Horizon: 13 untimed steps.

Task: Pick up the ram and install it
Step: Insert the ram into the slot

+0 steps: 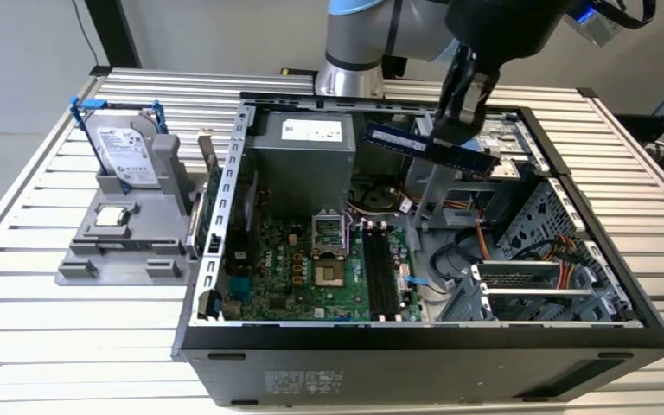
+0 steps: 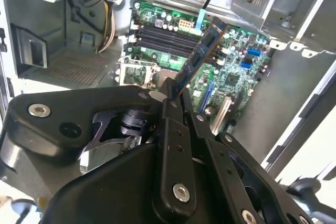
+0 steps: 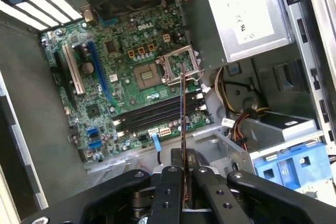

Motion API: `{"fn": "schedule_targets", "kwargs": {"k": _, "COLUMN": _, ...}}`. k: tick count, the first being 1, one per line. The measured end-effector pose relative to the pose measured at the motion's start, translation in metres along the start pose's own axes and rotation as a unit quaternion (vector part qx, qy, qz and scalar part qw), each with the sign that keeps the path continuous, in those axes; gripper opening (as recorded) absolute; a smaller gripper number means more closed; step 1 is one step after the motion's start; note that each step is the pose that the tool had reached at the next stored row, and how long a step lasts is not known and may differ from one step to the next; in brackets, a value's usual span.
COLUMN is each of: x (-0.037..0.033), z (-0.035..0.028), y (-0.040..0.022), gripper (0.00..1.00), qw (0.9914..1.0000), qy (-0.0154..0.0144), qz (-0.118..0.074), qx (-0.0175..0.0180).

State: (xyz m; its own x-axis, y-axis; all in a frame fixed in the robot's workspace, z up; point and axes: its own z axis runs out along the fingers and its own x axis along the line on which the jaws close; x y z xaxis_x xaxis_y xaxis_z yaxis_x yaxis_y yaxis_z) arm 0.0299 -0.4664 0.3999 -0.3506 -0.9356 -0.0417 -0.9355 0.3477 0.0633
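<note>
Ram (image 1: 430, 149) hangs in the air, pinched by the gripper (image 1: 456, 128), jaws narrow on the board, over the open PC case (image 1: 424, 367), abt 12 o'clock from its centre in the exterior view. Pick looks done; carry-to-slot step in hand. Black memory slots (image 1: 380, 277) sit abt 6 o'clock from it, well apart. Seating needs edge lined w/ a slot, straight push.
</note>
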Motion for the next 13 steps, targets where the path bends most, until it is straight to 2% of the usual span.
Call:
{"fn": "schedule_targets", "kwargs": {"k": 3, "x": 0.0000, "z": 0.0000, "y": 0.0000, "gripper": 0.00, "qw": 0.99979, "qy": -0.0012, "qz": 0.020, "qx": 0.0009}}
{"fn": "schedule_targets", "kwargs": {"k": 6, "x": 0.0000, "z": 0.0000, "y": 0.0000, "gripper": 0.00, "qw": 0.99920, "qy": -0.0025, "qz": 0.040, "qx": 0.0017}}
{"fn": "schedule_targets", "kwargs": {"k": 13, "x": 0.0000, "z": 0.0000, "y": 0.0000, "gripper": 0.00, "qw": 0.99673, "qy": -0.0051, "qz": 0.081, "qx": 0.0034}}
